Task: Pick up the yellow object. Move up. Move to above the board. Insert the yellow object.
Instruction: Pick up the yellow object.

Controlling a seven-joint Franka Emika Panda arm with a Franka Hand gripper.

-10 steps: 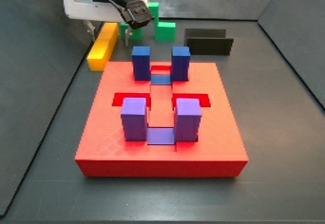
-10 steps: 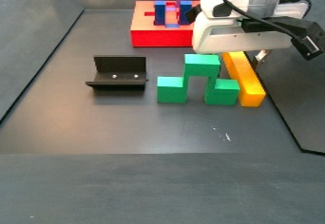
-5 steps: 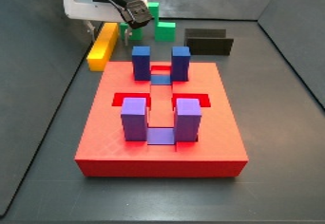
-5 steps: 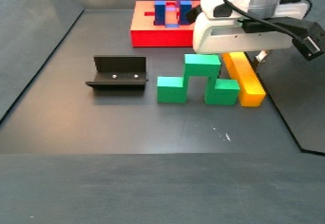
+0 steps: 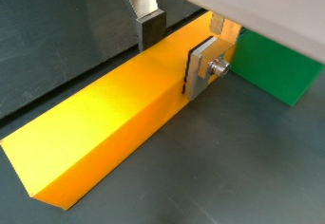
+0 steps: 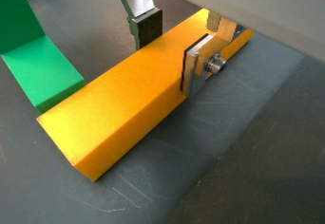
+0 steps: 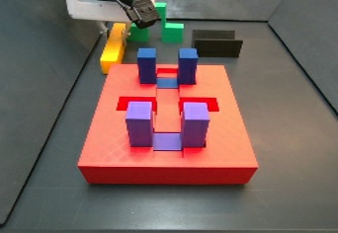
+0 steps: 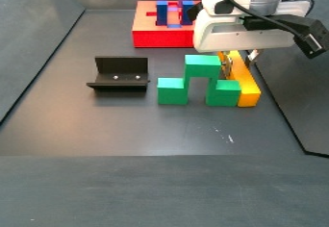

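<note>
Gripper (image 5: pixel 174 46) straddles the yellow object (image 5: pixel 114 123) near its middle, fingers (image 5: pixel 203 66) clamped on its long sides; the board (image 7: pixel 165 148) lies well apart.

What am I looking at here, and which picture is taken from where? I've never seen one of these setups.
This is a single robot arm with a two-finger claw. Two pictures come from cameras on its wrist, looking down past the fingers; two come from cameras fixed beside the floor. In both wrist views the claw's silver fingers sit on either side of the yellow object, a long bar, near its middle; whether the bar has left the floor cannot be told. In a side view the claw hangs over that bar, next to the green arch block. Also there: the dark fixture and the red board with upright blue and purple blocks.
</note>
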